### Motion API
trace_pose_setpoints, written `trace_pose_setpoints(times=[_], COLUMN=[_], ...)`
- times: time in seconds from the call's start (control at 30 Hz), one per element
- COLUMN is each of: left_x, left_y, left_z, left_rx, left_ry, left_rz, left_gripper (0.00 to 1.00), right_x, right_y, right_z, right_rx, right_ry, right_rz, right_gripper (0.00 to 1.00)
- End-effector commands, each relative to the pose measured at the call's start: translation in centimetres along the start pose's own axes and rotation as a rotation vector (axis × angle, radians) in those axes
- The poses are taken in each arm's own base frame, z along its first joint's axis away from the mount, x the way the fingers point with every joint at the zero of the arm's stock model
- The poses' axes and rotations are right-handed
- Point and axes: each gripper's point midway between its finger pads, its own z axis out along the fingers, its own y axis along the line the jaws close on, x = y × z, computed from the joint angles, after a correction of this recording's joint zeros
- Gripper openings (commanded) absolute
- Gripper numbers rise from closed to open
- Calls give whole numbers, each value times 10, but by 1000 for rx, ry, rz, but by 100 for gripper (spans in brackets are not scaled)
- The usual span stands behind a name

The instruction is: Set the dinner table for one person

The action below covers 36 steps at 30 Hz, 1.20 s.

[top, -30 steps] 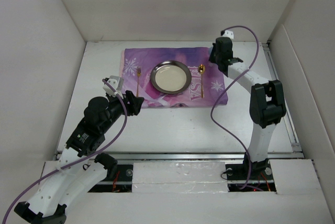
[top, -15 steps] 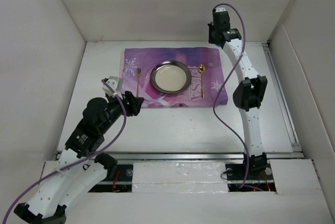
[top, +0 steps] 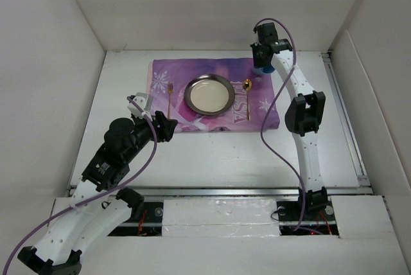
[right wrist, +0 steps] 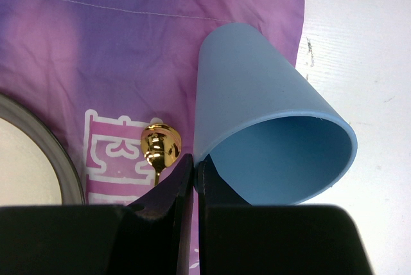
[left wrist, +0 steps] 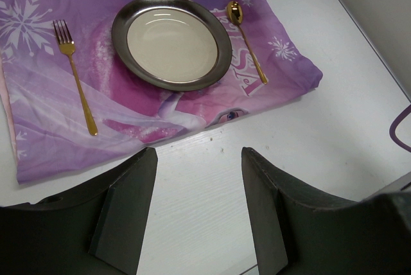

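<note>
The white dinner table (top: 212, 153) carries a purple mat (top: 212, 117) with a metal plate (top: 209, 94) at its middle, a gold fork (top: 169, 98) to its left and a gold spoon (top: 247, 95) to its right. My right gripper (right wrist: 195, 162) is shut on the rim of a blue cup (right wrist: 270, 146), one finger inside and one outside, holding it over the mat's far right corner just beyond the spoon (right wrist: 159, 146). The cup (top: 264, 68) shows under the gripper in the top view. My left gripper (left wrist: 199, 159) is open and empty over bare table near the mat's near edge (left wrist: 128, 140).
White walls stand on three sides. A silver rail (top: 218, 191) runs along the table's near edge. The right arm's purple cable (top: 273, 127) hangs over the mat's right end. Bare tabletop lies to the right of the mat (top: 321, 88).
My right gripper has come down from the far wall toward the mat's far right corner, and the blue cup now shows beneath it. The left arm has barely moved.
</note>
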Motion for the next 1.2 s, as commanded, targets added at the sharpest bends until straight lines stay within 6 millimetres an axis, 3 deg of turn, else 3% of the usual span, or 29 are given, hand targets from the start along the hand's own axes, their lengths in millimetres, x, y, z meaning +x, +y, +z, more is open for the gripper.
trace_pose_setpoints(times=[0.0,0.13,0.33,0.47,0.6,0.77,1.0,1.1,1.17], left_x=[-13,-13,-11,-10,-11,-10,-7,-9,-8], left_y=[-3,-3,-1,0,0,0,1,7,7], left_z=[0,2,2,3,3,4,7,7,8], left_rx=[13,14,-1,-3,-4,-4,-8,-42,-43], left_ry=[-50,-48,-43,-37,-37,-34,-19,-30,-26], left_rz=[6,6,4,4,4,4,5,4,5], left_gripper=[52,52,52,52,51,51,51,51,51], right_x=[-19,-22,-44,-71,-83,-85,-91,-86,-76], right_y=[4,3,4,1,0,-10,-21,-35,-34], right_z=[-16,-14,-14,-20,-18,-6,5,16,24], right_rx=[-21,-14,-9,6,11,21,33,46,46], right_ry=[-53,-64,-155,-258,-296,-317,-348,-333,-304], right_rz=[-15,-4,36,64,70,82,99,114,115], right_gripper=[0,9,34,40,46,54,58,57,56])
